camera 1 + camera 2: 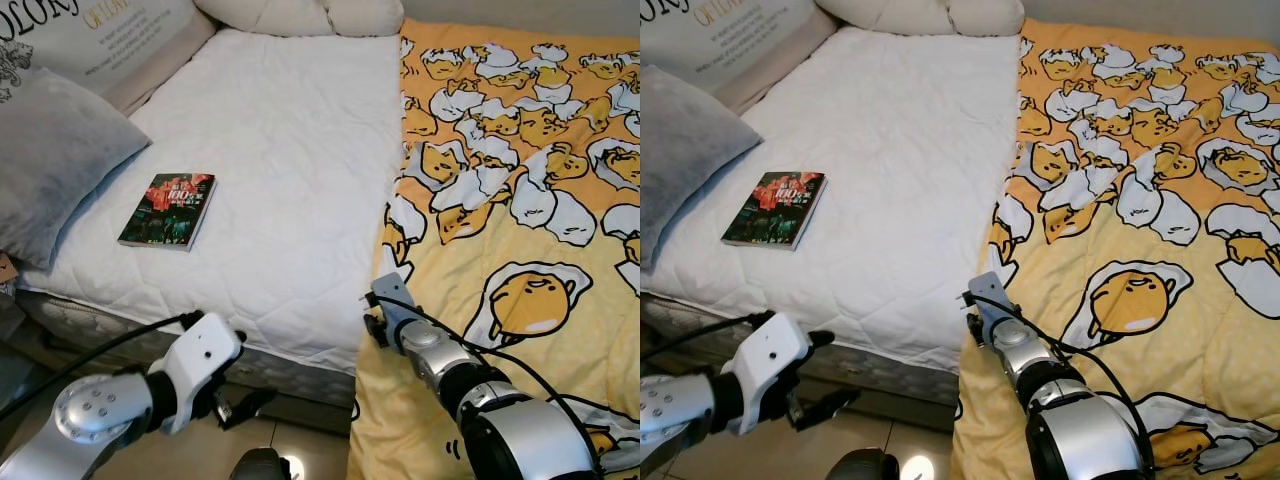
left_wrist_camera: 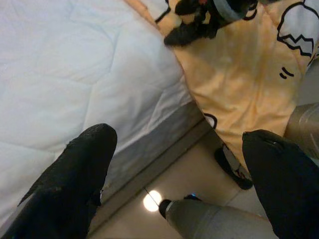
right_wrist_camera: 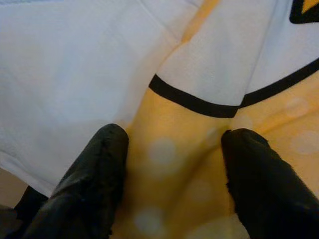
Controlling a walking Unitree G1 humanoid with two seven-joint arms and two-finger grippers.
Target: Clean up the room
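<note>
Yellow blanket (image 1: 520,210) is spread over frame's right half, w/ edge at lower centre; soft, limp, best pinched at edge. Right gripper (image 3: 172,174) is held wide astride it. Left gripper (image 2: 174,174), wide, empty, is held lower left.

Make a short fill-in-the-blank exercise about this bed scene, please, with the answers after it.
1. The book lies on the ____ mattress.
2. The blanket with egg cartoons is mostly ____.
3. The right hand is at the blanket's edge, its fingers ____.
4. The grey pillow lies on the book's ____ side.

Answers: white; yellow; open; left
</note>
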